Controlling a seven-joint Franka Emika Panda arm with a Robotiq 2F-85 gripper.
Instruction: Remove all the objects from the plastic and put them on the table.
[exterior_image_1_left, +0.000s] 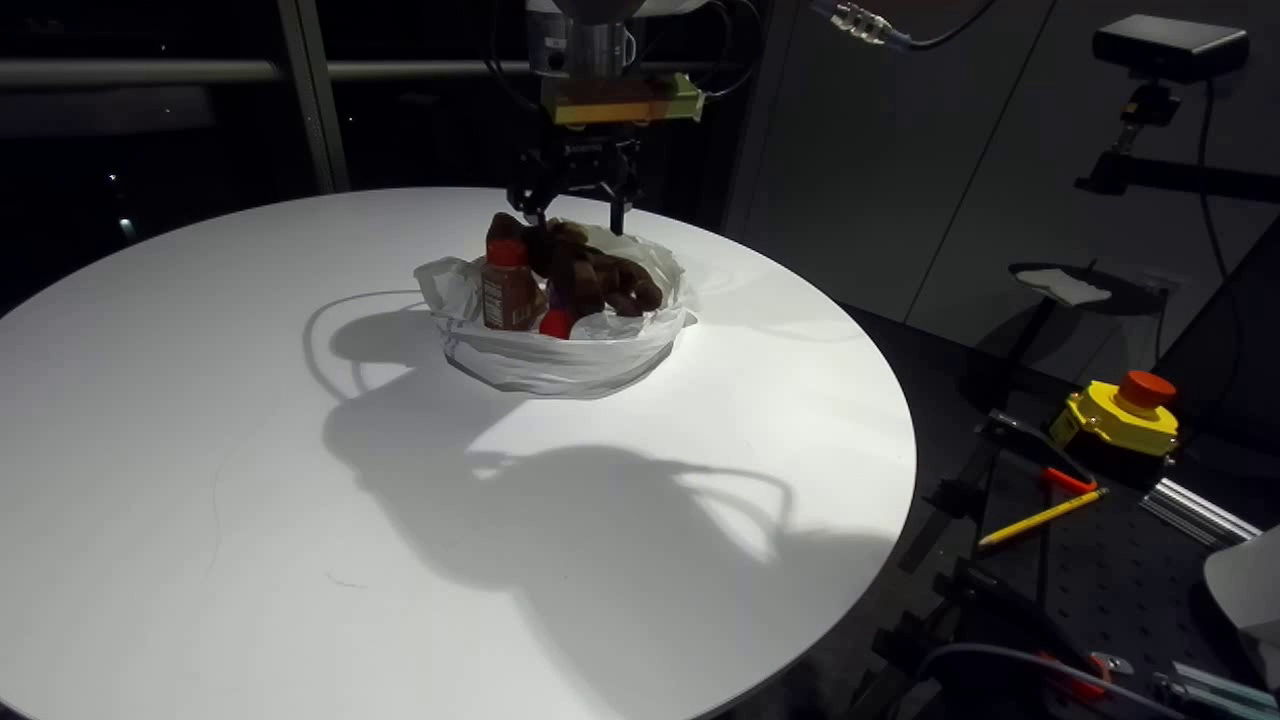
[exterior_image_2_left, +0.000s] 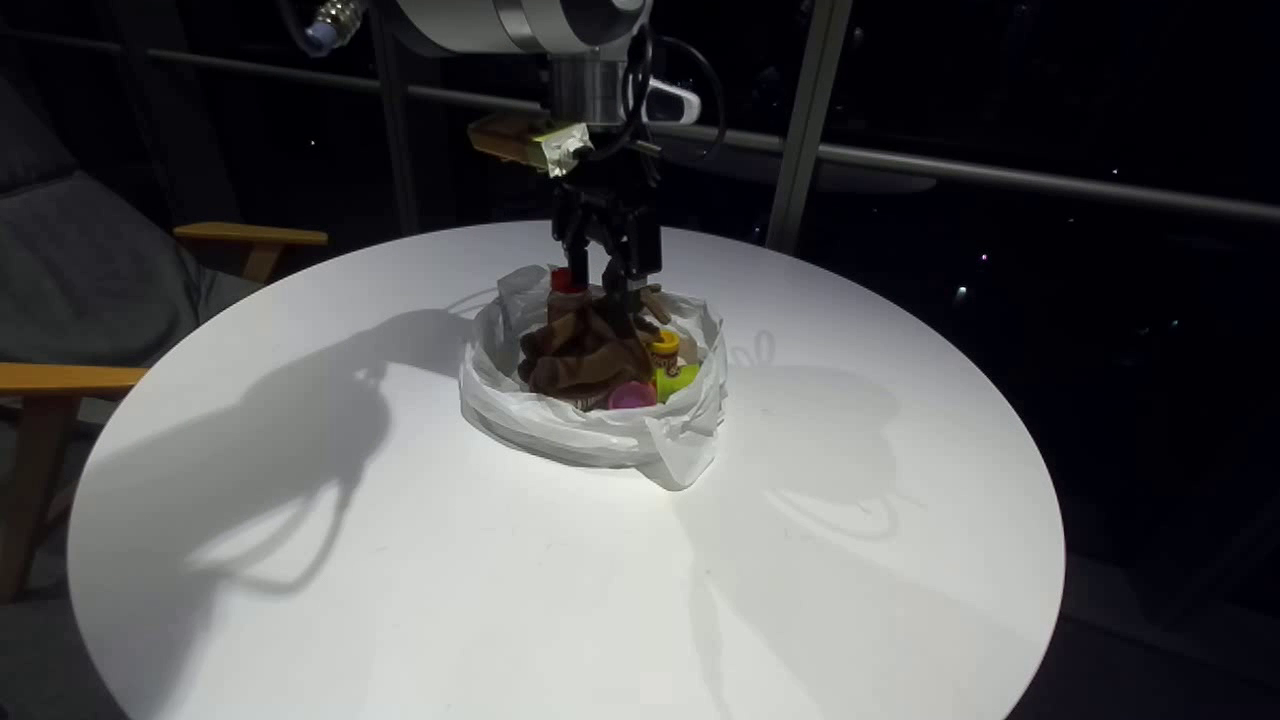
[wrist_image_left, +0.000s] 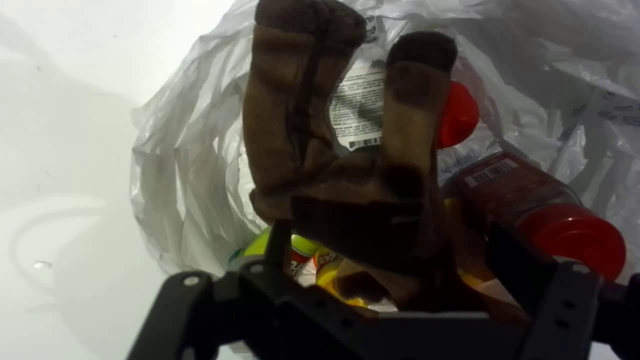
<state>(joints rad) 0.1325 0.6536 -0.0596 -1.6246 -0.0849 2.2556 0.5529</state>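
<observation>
Plastic bag (exterior_image_2_left: 545, 430), one: whitish, wrinkled, mouth open upward, set on a round white table (exterior_image_2_left: 500, 600). We record its rim as crumpled, with a loose pointed corner jutting out over the tabletop.

Brown plush toy (wrist_image_left: 285, 100), one: branching, in the middle of the bag.

Red-capped bottle (exterior_image_1_left: 508, 290), one: inside the bag, upright or nearly so, close to its wall.

Small pieces: red piece (exterior_image_1_left: 556, 322), purple piece (exterior_image_2_left: 632, 396) and green piece (exterior_image_2_left: 677, 380), inside the bag near its rim; yellow piece (exterior_image_2_left: 664, 350), also inside.

Gripper (exterior_image_1_left: 578, 222), one: over the bag, jaws spread wide, the plush toy showing between them in the wrist view. Whether either finger touches it we cannot tell.

Room: tabletop surrounds the bag. In both exterior views we find the widest stretch on the camera's side of the bag, the far table edge running behind it. Beyond the edge, well apart from the bag: dark bench (exterior_image_1_left: 1110, 590); armchair (exterior_image_2_left: 90, 250).
</observation>
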